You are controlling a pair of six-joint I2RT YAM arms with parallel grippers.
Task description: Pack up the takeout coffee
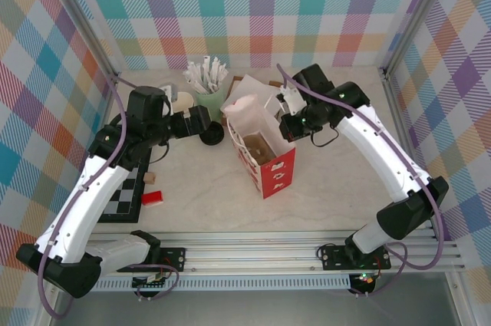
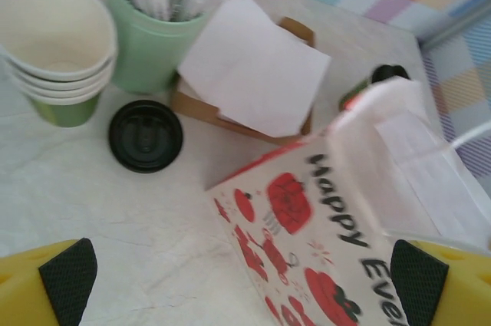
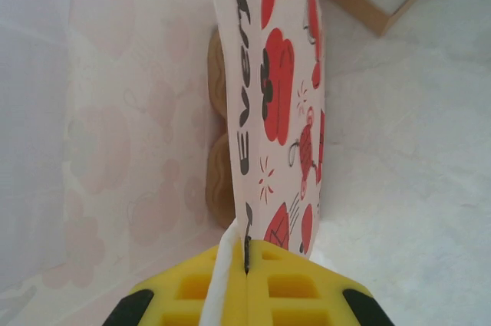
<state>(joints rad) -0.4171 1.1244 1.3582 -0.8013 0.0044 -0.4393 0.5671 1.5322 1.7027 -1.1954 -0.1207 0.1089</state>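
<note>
- Holding the bag [image 1: 272, 172] open looks like the step in hand: the right jaws are clenched on its paper wall at the rim.
- Spread wide and grasping nothing, the left jaws hang over the counter [image 2: 92, 211], just left of the bag.
- On the counter beyond the bag's far edge stands the coffee [image 2: 383, 77], half hidden by it and not yet packed.
- Next, I judge, the left arm [image 1: 92, 188] must reach past the lid [image 2: 146, 136] and napkins [image 2: 253, 73], take the coffee upright by its body, and lift it over the rim.
- Bag: thin boxy paper, white with red prints; something brown and rounded sits inside.
- Lid: black ridged plastic disc.
- Cups [image 2: 57, 42]: nested, tapered paper.
</note>
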